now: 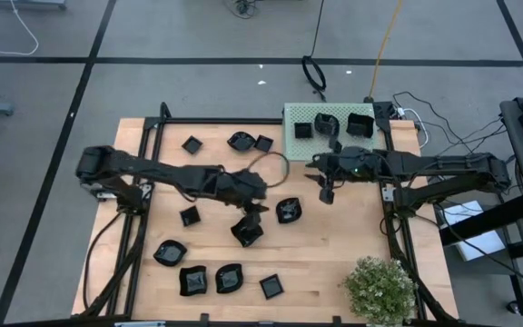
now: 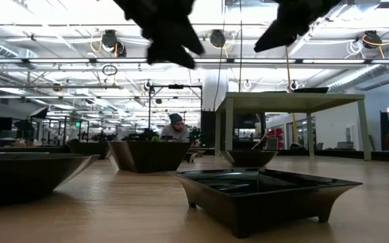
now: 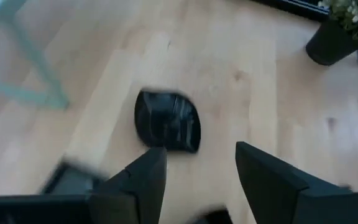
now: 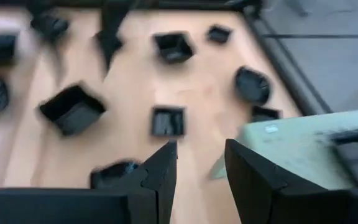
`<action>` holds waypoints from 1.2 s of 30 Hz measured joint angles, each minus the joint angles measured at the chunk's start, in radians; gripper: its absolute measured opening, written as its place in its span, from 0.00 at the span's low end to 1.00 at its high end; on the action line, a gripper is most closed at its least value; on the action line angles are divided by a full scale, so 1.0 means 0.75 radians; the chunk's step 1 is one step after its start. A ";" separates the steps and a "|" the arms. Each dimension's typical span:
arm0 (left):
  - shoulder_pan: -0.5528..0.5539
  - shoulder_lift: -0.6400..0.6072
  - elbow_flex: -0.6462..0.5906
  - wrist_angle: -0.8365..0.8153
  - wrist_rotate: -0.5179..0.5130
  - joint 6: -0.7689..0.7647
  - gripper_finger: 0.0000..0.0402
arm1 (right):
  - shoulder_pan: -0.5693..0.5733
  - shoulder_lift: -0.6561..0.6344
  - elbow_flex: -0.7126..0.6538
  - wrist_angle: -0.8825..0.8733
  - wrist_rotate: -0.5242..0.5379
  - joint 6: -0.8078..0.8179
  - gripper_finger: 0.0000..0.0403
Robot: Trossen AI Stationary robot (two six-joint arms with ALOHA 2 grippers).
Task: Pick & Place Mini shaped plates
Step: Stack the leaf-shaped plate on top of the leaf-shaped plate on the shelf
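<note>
Pale wood table (image 1: 334, 263) is strewn with black plates (image 1: 229, 278), awaiting collection; three are already placed on the green stand (image 1: 309, 116). Left gripper (image 1: 254, 211) is held spread, empty, above a plate (image 3: 168, 121). Right gripper (image 1: 327, 193), parted, is kept beside the stand.

I work in a large open lab or workshop hall. My bench is a pale wooden tabletop (image 1: 334, 245) on a grey concrete floor (image 1: 198, 82) crossed by dark lines, with loose cables (image 1: 443, 118) beside it. Beyond the table I see white ceiling trusses (image 2: 59, 61), strip lighting, black metal frames (image 2: 174, 101), and a seated person (image 2: 175, 128).
</note>
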 joint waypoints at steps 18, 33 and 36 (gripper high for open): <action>-0.029 -0.420 0.002 -0.125 0.011 -0.342 0.49 | 0.182 0.488 -0.219 0.331 -0.238 -0.355 0.31; -0.037 -0.431 -0.001 -0.120 0.010 -0.344 0.49 | 0.210 0.739 -0.217 0.471 -0.233 -0.549 0.31; -0.036 -0.431 -0.001 -0.118 0.010 -0.313 0.49 | 0.210 0.775 -0.218 0.491 -0.232 -0.549 0.31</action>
